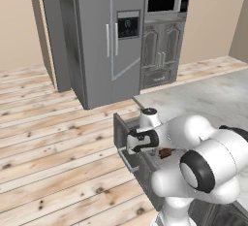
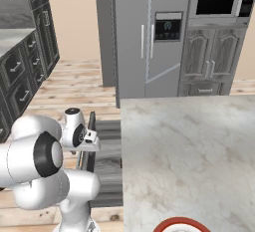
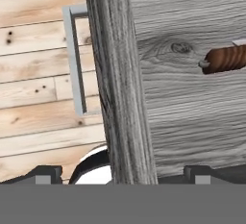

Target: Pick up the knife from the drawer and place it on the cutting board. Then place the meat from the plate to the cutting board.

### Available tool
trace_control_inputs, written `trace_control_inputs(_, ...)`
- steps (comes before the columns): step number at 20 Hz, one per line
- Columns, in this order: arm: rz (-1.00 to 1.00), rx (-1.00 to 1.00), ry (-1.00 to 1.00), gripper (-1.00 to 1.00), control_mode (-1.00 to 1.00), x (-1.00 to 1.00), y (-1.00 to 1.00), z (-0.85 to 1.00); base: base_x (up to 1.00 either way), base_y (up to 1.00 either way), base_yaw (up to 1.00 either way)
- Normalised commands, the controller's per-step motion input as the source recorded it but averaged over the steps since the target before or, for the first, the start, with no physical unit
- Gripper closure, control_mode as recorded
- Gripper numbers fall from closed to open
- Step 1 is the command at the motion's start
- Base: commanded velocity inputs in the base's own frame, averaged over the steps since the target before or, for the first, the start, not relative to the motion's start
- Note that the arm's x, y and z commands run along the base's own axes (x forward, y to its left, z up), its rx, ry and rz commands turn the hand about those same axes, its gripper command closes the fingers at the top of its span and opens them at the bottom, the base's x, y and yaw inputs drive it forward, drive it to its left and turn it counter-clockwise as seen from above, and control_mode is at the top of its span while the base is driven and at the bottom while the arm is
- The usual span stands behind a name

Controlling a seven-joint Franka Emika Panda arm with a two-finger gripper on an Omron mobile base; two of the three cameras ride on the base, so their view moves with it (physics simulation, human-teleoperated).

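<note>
With the released gripper [image 3: 120, 177] straddling the open grey wood-grain drawer [image 3: 192, 98] front, I must next reach the reddish-brown-handled knife [image 3: 226, 59] at right of frame.

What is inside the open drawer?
Inside the drawer lies the knife: its reddish-brown handle shows on the grey wood bottom. The blade runs past the picture's edge, so it stays unseen.

The white arm [image 1: 203, 167] is folding forward from its base, elbow bulging high and forearm reaching down and away. Its wrist is pointing the pincer [image 3: 120, 177] downward, with both dark fingertips [image 3: 45, 174] standing spread wide apart, gripping nothing.
</note>
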Motion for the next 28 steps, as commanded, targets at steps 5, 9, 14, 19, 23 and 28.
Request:
trace_control_inputs(5, 0.0, 0.0, 0.0, -1.0, -1.0, 0.07, 0.0, -0.45, 0.0, 0.0, 0.0)
trace_control_inputs(9, 0.0, 0.0, 0.0, -1.0, -1.0, 0.17, 0.0, -0.55, 0.0, 0.0, 0.0)
trace_control_inputs(14, 0.02, 0.0, 0.0, -1.0, -1.0, 0.07, 0.11, -0.69, 0.0, 0.0, 0.0)
trace_control_inputs(19, 0.01, 0.0, -0.03, -1.0, -1.0, 0.0, 0.58, -0.72, 0.0, 0.0, 0.0)
trace_control_inputs(23, 0.0, 0.0, -0.05, -1.0, -1.0, 0.0, 0.95, -0.54, 0.0, 0.0, 0.0)
trace_control_inputs(28, 0.0, 0.0, -0.03, -1.0, -1.0, 0.0, 1.0, -0.52, 0.0, 0.0, 0.0)
